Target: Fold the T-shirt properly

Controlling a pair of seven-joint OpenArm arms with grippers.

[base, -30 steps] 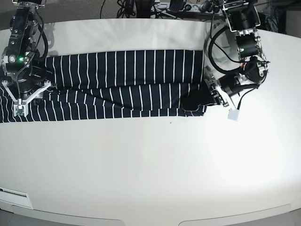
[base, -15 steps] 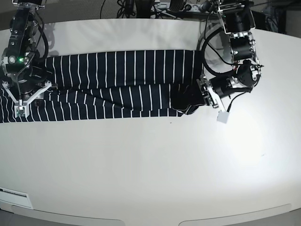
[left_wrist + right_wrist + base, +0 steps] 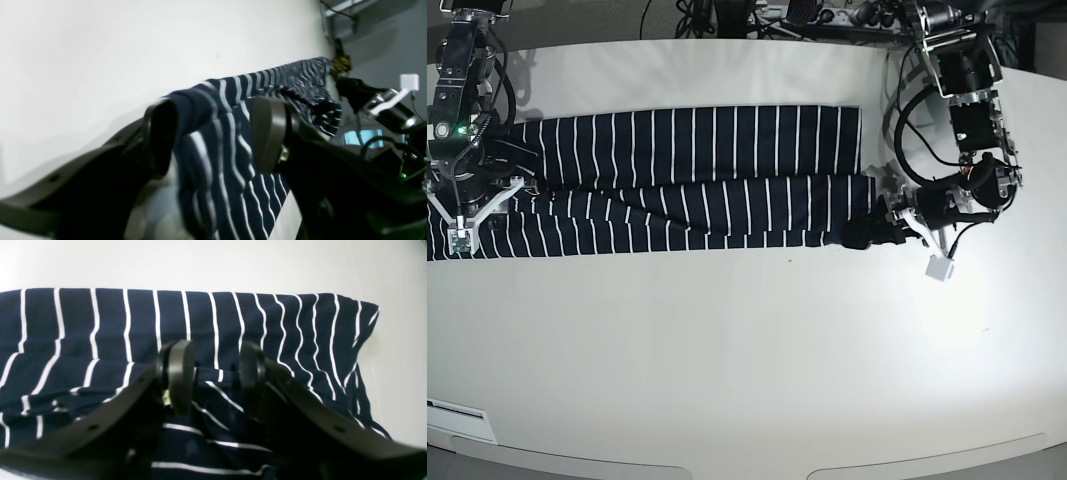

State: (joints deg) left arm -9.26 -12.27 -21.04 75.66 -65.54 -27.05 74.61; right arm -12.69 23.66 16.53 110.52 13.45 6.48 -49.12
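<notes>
The T-shirt (image 3: pixel 687 180), dark navy with thin white stripes, lies as a long folded band across the far half of the white table (image 3: pixel 747 350); its left end runs out of the base view. My left gripper (image 3: pixel 865 234) is at the band's lower right corner. In the left wrist view this left gripper (image 3: pixel 215 133) stands open, with striped cloth (image 3: pixel 230 156) running between the fingers. My right arm (image 3: pixel 467 150) stands over the band's left end. There the right gripper (image 3: pixel 213 373) is open, its fingers apart just above bunched cloth (image 3: pixel 100 323).
Cables and equipment (image 3: pixel 757 15) crowd the space behind the table's far edge. A white tag (image 3: pixel 940 268) juts from the left wrist over bare table. A white label (image 3: pixel 457 410) sits at the near left edge.
My left gripper swung left, pushing the shirt's lower right corner inward, then moved back right, and the corner now lies stretched out further right. The right arm shifted slightly left.
</notes>
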